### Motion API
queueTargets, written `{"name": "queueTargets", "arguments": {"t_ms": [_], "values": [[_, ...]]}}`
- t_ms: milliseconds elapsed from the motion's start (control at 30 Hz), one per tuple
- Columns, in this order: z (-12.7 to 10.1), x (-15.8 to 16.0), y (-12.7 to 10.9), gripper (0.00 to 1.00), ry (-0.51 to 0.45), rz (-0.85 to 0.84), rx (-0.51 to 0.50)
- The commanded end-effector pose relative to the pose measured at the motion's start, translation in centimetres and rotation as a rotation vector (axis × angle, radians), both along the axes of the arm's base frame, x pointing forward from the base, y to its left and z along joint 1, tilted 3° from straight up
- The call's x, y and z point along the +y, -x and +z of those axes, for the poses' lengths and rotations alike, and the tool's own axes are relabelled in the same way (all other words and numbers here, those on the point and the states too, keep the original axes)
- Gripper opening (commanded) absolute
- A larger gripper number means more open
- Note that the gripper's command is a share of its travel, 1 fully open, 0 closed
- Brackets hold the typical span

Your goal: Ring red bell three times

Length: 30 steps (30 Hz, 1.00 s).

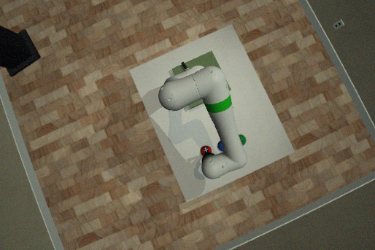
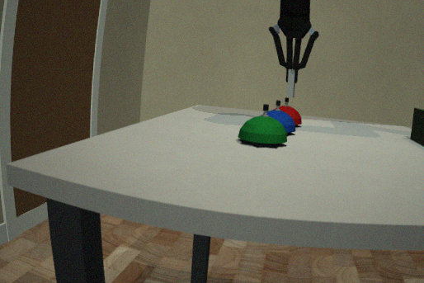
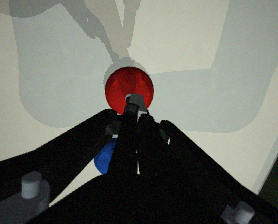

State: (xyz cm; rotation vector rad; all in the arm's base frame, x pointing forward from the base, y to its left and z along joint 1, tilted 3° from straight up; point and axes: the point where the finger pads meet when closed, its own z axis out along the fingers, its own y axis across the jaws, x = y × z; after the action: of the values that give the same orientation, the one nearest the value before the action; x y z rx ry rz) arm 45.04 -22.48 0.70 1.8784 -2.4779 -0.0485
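Observation:
Three dome bells stand in a row on the white table. The red bell is farthest in the side view, with its small dark button standing up. It also shows in the top view and in the wrist view. My gripper is shut and empty, pointing straight down. Its fingertips hang just above the red bell's button with a small gap, as the wrist view also shows. The blue bell and the green bell sit beside the red one.
The arm's forearm passes over the blue bell and the green bell in the top view. A green base plate lies at the table's far end. A dark block stands at the right table edge.

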Motion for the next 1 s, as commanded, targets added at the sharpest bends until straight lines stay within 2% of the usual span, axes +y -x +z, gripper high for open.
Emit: {"name": "queueTargets", "arguments": {"t_ms": [0, 967], "values": [[0.12, -0.01, -0.02, 0.0, 0.0, 0.0, 0.0], [0.53, -0.02, -0.05, 0.0, 0.0, 0.0, 0.0]]}}
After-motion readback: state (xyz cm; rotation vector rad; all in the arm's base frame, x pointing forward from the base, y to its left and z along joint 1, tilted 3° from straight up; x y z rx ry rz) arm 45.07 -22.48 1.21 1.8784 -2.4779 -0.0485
